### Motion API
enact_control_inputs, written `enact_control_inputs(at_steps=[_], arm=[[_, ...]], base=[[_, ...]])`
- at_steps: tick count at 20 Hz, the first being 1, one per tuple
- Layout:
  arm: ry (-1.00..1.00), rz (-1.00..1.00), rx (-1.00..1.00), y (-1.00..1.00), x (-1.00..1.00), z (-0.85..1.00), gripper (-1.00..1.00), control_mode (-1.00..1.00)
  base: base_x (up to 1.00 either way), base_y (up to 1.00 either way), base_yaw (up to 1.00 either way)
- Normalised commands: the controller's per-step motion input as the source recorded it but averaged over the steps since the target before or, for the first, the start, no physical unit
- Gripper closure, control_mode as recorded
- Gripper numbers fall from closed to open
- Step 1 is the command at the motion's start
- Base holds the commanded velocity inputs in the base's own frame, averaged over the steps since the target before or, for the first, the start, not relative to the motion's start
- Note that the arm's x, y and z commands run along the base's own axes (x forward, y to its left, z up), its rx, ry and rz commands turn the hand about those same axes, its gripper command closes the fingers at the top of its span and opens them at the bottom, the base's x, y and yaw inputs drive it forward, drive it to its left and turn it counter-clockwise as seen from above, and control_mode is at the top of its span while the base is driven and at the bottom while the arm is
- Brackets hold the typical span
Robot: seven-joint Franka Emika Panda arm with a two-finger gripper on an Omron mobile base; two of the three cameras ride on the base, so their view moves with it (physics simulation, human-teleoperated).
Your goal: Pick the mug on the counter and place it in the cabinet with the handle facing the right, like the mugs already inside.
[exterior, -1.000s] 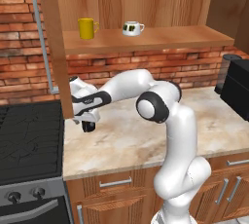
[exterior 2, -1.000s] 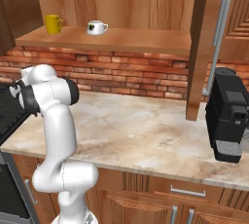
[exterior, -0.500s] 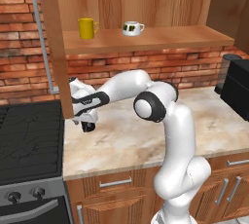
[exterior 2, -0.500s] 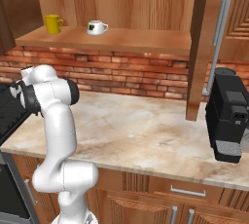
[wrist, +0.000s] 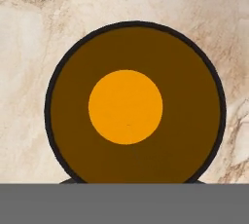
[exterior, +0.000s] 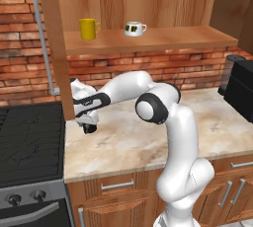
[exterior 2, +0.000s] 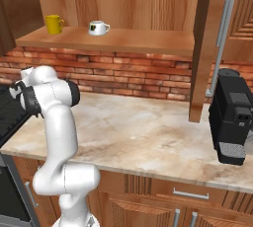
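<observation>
Gripper (exterior: pixel 89 128) has dropped a touch onto the mug (wrist: pixel 134 105) at the counter's (exterior: pixel 148 142) left edge by the stove (exterior: pixel 29 142), whether its jaws have clamped I cannot tell, so the lift to the cabinet (exterior: pixel 148 38) looks near.

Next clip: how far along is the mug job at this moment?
Early stage. Done: the arm has reached the left end of the counter and the pincer is down over the black mug, looking straight into it. In hand: the grasp; whether the mug is gripped can't be told. Left: lifting it to the cabinet shelf beside the yellow mug and white mug, handle to the right.
</observation>
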Motion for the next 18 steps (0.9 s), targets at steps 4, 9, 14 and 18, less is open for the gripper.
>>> enact_control_inputs(at_steps=[4, 9, 14, 18], arm=[[-0.01, 0.02, 0.0, -0.13, -0.28, 0.22, 1.0, -1.0], [-0.01, 0.02, 0.0, -0.26, -0.25, 0.34, 1.0, -1.0], [-0.01, 0.0, 0.03, -0.22, -0.31, 0.41, 1.0, -1.0], [-0.01, 0.0, 0.07, -0.26, -0.48, 0.27, 1.0, -1.0]], base=[[0.0, 0.0, 0.0], [0.0, 0.0, 0.0], [0.0, 0.0, 0.0], [0.0, 0.0, 0.0]])
